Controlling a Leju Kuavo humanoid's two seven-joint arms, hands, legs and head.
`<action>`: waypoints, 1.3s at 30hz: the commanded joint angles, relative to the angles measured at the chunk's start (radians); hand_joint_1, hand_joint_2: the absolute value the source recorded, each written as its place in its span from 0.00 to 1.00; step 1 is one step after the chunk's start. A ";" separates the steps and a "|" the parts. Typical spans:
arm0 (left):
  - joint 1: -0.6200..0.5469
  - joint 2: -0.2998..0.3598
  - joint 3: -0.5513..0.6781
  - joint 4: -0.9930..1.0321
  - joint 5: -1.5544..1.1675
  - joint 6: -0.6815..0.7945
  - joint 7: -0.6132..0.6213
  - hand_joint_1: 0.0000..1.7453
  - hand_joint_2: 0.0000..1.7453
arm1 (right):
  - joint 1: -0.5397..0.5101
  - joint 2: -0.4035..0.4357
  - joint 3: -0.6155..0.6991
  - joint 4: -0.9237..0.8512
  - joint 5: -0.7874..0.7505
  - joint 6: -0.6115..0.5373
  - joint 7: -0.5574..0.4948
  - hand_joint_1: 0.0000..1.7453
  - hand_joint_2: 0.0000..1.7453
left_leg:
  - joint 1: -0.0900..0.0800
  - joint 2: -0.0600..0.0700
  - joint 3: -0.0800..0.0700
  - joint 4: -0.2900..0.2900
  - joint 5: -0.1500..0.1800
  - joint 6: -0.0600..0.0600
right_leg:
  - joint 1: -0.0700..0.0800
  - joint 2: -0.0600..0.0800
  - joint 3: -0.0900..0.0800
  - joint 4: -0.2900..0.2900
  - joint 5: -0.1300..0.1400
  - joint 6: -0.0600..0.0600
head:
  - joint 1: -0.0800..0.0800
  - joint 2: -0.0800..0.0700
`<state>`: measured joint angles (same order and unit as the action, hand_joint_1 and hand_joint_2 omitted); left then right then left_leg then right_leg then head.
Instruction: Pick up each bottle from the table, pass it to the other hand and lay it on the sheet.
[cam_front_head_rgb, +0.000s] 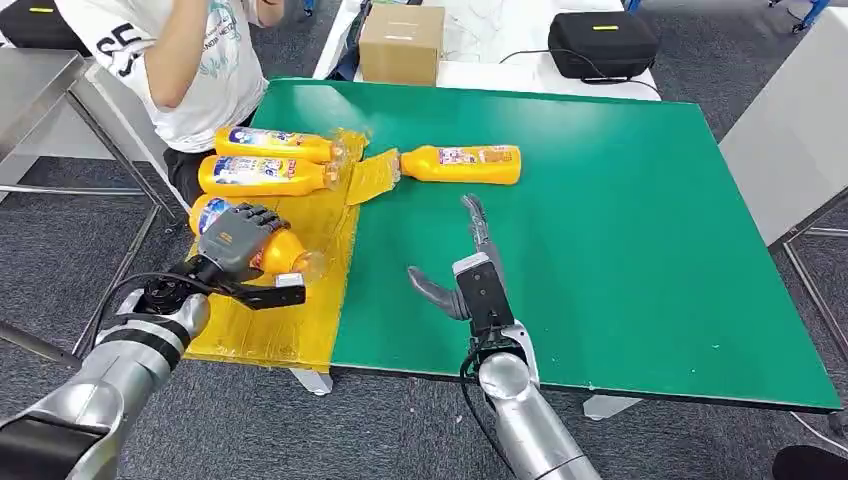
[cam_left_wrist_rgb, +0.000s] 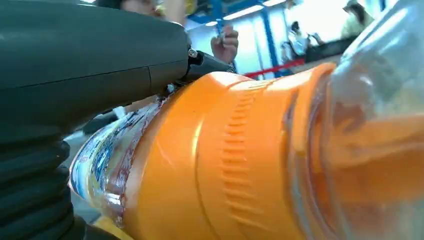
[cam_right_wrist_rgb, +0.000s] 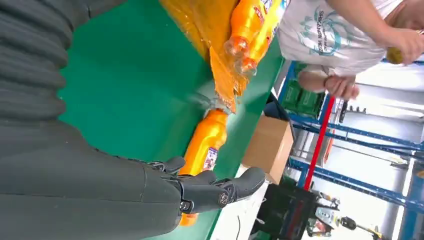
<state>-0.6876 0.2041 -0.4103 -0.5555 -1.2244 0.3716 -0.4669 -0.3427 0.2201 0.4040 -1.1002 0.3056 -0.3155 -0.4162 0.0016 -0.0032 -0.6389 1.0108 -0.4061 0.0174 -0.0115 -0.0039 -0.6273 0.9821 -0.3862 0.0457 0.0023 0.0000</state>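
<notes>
The head camera looks steeply down over the green table (cam_front_head_rgb: 620, 230). The left wrist camera sits tight against an orange bottle (cam_left_wrist_rgb: 235, 165) — the right wrist's, turned sideways, shares the yellow sheet (cam_right_wrist_rgb: 200, 20) with the head view.

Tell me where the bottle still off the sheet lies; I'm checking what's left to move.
In the head view, the orange bottle lies on its side on the green table, just right of the yellow sheet, beyond the open right hand.
</notes>
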 joint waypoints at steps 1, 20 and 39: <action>-0.124 0.023 -0.168 0.136 -0.028 -0.033 0.010 1.00 1.00 | -0.028 -0.023 -0.003 0.012 0.000 0.010 0.001 0.00 1.00 | 0.001 -0.001 0.004 0.001 -0.002 -0.001 | 0.001 -0.001 0.005 0.001 -0.003 -0.001 | 0.000 0.000; -0.185 0.004 -0.401 0.189 -0.102 -0.026 0.065 0.00 1.00 | -0.041 -0.019 0.007 0.044 0.028 0.046 0.003 0.00 1.00 | 0.001 0.000 0.004 0.000 -0.002 -0.001 | 0.001 0.000 0.005 0.000 -0.002 -0.001 | 0.000 0.000; -0.131 -0.029 -0.373 0.199 -0.021 0.016 0.054 0.00 1.00 | -0.060 -0.019 0.017 0.074 0.049 0.060 0.014 0.00 1.00 | 0.000 0.000 0.004 -0.001 -0.001 -0.001 | 0.000 0.000 0.004 -0.001 -0.001 -0.001 | 0.000 0.000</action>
<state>-0.8033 0.2014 -0.7778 -0.4101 -1.2863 0.3765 -0.3910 -0.3471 0.2209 0.4044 -1.0998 0.3498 -0.2625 -0.4105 0.0015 -0.0033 -0.6390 1.0107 -0.4062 0.0174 -0.0117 -0.0039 -0.6269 0.9820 -0.3861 0.0458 0.0019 0.0000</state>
